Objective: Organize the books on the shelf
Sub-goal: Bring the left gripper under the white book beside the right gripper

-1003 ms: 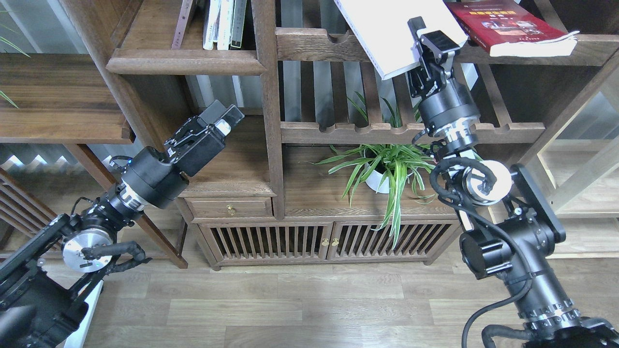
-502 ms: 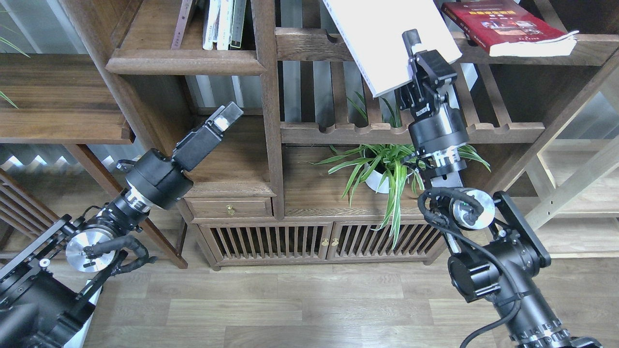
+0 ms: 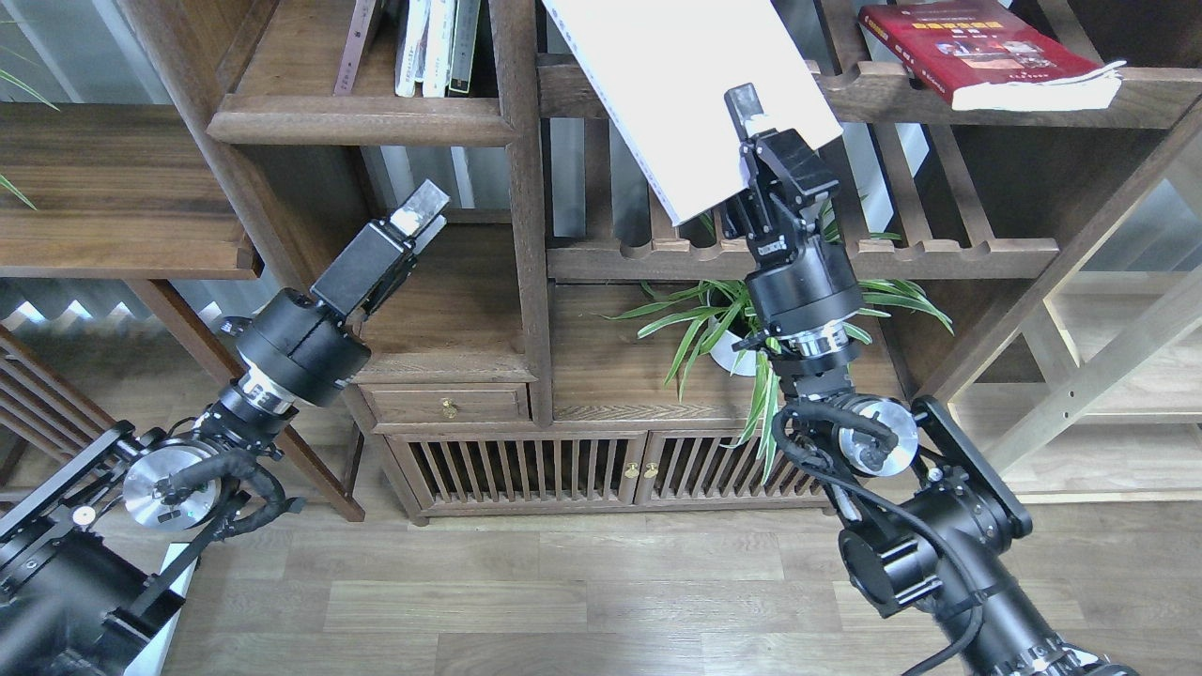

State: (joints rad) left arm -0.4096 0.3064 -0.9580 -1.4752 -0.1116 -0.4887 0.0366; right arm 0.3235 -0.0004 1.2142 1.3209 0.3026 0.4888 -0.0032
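shelving of dark wood fills the view. in the upper left compartment, on the solid shelf [image 3: 362, 117] with a rounded front edge, a few thin books [image 3: 434, 47] stand upright, their tops cut off by the frame edge. on the slatted shelf [image 3: 1150, 99] at upper right a red book [image 3: 986, 49] lies flat, pages toward the front edge. on the cabinet top [image 3: 601, 380] below, a white pot [image 3: 732, 349] holds a green plant [image 3: 751, 319], partly hidden behind the right arm.

right tool [image 3: 751, 127] is closed on the near lower edge of a thin white book [image 3: 685, 94], one finger [image 3: 744, 101] lying across its cover. the book is tilted, held in front of the middle slatted section, clear of the red book and to the right of the solid shelf's upright post; its top runs out of frame.

left tool [image 3: 420, 202] points up and right toward the open compartment under the solid shelf, holding nothing. it is seen nearly edge-on, so i cannot tell whether its fingers are apart or together.
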